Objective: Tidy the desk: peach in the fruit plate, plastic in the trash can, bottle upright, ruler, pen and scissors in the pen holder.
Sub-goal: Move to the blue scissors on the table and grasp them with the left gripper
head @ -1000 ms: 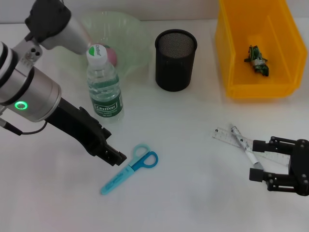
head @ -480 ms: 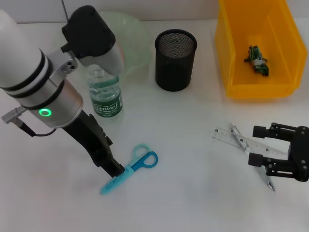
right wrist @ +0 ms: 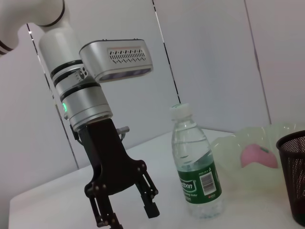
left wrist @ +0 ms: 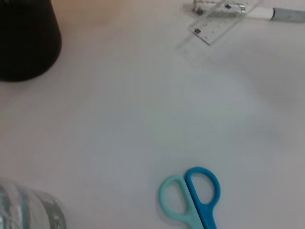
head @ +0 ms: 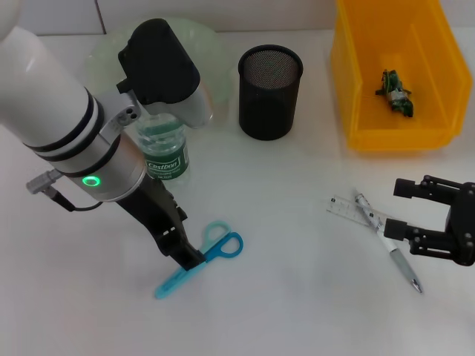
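Observation:
My left gripper point(head: 185, 258) is open, its fingertips down at the blue scissors point(head: 206, 254), which lie flat on the table. It also shows in the right wrist view point(right wrist: 127, 213), and the scissors' handles show in the left wrist view point(left wrist: 194, 196). The bottle point(head: 163, 152) stands upright behind my left arm. The peach point(right wrist: 258, 156) lies in the green fruit plate point(head: 211, 63). The ruler point(head: 350, 211) and pen point(head: 387, 243) lie crossed at the right. My right gripper point(head: 398, 208) is open just right of them. The green plastic point(head: 395, 93) lies in the yellow trash bin point(head: 356, 111).
The black mesh pen holder point(head: 269, 93) stands upright at the back centre, between the fruit plate and the yellow bin. My left arm covers much of the table's left side and part of the fruit plate.
My left arm has swung in and lowered its gripper onto the scissors' blades. My right gripper has drawn back to the right and farther from me, uncovering the pen's tip.

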